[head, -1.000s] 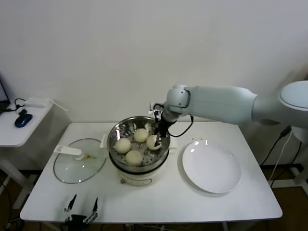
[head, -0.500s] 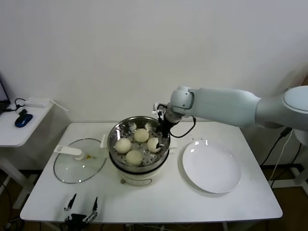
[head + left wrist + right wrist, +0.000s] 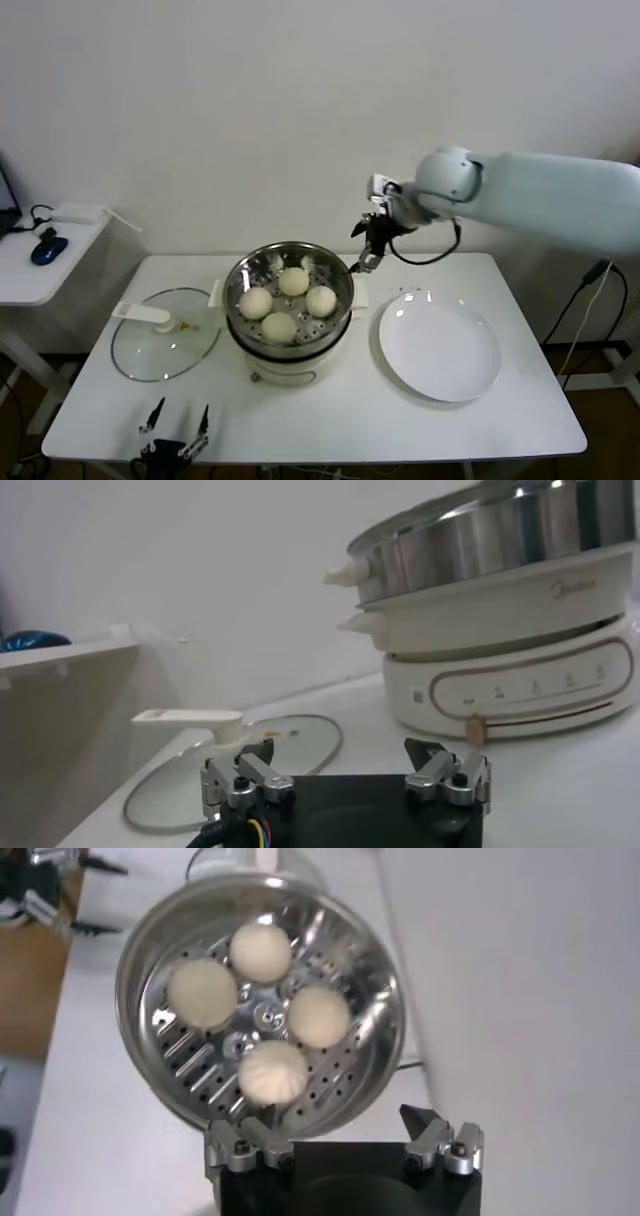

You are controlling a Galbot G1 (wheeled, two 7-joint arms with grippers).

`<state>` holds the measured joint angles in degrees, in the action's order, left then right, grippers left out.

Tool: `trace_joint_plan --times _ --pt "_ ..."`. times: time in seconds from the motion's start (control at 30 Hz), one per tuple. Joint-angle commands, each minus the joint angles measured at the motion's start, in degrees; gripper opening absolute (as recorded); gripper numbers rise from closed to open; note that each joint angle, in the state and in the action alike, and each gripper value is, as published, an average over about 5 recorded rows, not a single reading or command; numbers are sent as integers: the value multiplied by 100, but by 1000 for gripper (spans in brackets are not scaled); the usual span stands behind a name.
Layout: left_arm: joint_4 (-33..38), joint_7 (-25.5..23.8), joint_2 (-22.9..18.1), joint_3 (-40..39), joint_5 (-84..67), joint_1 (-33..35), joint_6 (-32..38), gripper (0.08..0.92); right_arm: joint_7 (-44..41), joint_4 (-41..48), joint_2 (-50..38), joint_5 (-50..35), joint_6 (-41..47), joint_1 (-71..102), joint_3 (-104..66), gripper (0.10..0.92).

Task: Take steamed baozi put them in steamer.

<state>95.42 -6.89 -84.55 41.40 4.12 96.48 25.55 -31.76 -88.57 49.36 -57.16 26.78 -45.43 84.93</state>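
The steamer (image 3: 289, 342) stands mid-table, a shiny steel pot on a white base. Several off-white baozi lie on its perforated tray, among them one at the back (image 3: 293, 281), one at the left (image 3: 255, 303) and one at the right (image 3: 320, 300). The right wrist view shows the same buns (image 3: 271, 1072) in the pot (image 3: 150, 938). My right gripper (image 3: 367, 243) is open and empty, raised above and behind the pot's right rim. My left gripper (image 3: 175, 432) is open and empty, low at the table's front left edge; its wrist view shows the steamer's side (image 3: 500, 630).
A round glass lid (image 3: 165, 345) with a white handle lies left of the steamer, also shown in the left wrist view (image 3: 235, 765). A flat white plate (image 3: 440, 347) lies to the right. A side table (image 3: 40, 262) with a blue mouse stands far left.
My right gripper has let go of the right-hand baozi in the tray, then risen and drawn back to the right, out of the pot. The left arm barely moved.
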Motion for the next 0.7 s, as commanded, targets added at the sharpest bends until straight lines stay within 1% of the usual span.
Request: trace_joint_plan --times 0.03,0.13,0.2,0.27,0.37,0.5,0.7 --pt "71 -35 -28 -33 89 -3 -13 823 2349 -2436 -2774 466 -723 3412 -3266 823" --pt "94 -43 -54 -33 196 10 1 823 2521 -2686 -3120 835 -1219 6329 -5768 823" --pt "114 -41 -83 -28 268 23 11 823 2530 -2819 -3077 1100 -1551 8530 -7685 823" --pt "140 -40 -121 -33 319 40 21 823 2445 -2919 -2771 1531 -1995 10621 -9448 823" --pt "168 -38 -176 -62 346 60 37 823 2207 -2934 -1869 2142 -2820 12733 -11135 823" --pt "190 -34 -234 -96 389 84 53 823 1809 -2827 -593 2617 -3735 14130 -11972 823" --pt "207 -18 -264 -108 410 130 61 823 1619 -2581 813 3126 -4729 14840 -12128 823"
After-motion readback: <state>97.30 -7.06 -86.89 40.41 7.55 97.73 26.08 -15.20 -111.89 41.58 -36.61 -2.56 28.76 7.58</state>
